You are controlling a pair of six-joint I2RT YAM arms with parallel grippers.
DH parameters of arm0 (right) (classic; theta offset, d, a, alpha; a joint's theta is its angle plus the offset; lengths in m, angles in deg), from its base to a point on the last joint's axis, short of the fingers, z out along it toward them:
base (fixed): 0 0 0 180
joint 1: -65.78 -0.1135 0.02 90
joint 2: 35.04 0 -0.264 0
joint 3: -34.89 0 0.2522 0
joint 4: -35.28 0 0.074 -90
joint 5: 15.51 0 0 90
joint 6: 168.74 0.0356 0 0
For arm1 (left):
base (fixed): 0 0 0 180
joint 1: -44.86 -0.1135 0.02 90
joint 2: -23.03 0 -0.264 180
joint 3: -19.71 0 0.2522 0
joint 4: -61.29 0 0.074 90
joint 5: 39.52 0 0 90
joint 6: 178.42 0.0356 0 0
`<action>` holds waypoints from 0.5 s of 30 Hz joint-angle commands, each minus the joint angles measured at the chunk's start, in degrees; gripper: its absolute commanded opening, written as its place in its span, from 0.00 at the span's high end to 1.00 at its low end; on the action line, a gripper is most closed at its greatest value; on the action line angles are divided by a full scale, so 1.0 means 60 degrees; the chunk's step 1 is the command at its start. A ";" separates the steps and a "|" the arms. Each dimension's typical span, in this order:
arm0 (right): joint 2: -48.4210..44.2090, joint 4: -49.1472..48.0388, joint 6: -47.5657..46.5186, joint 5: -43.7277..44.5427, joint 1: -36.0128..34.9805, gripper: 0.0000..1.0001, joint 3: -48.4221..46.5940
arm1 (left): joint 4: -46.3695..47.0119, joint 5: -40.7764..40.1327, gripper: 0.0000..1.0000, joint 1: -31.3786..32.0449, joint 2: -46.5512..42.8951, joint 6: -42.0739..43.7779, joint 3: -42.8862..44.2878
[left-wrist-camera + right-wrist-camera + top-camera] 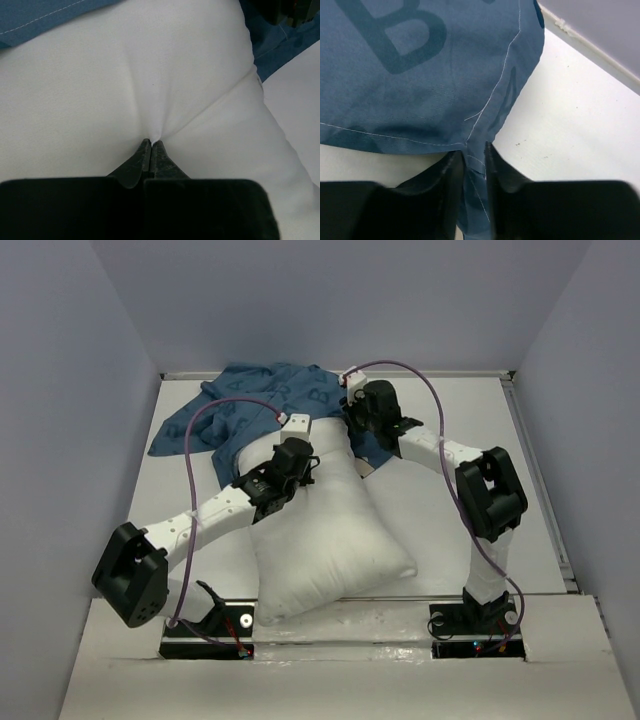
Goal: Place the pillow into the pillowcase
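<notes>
The white pillow (325, 535) lies in the middle of the table, its far end tucked under the edge of the dark blue pillowcase (250, 400). My left gripper (303, 468) is on the pillow's upper part. In the left wrist view it (151, 143) is shut on a pinched fold of the pillow (150, 75), with pillowcase cloth (30, 20) beyond. My right gripper (356, 418) is at the pillowcase's right edge. In the right wrist view it (473, 151) is closing on the stitched hem of the pillowcase (420, 90), whose cloth fills the gap between the fingers.
A raised rim (515, 380) runs along the table's back and right side, with grey walls around. Bare white tabletop (570, 110) lies right of the pillowcase. Purple cables (435, 400) loop above both arms.
</notes>
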 commanded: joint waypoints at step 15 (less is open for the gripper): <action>-0.2424 -0.1437 0.0822 0.0040 -0.0536 1.00 0.1823 | 0.0256 0.0794 0.67 0.0084 0.0810 -0.0001 0.1113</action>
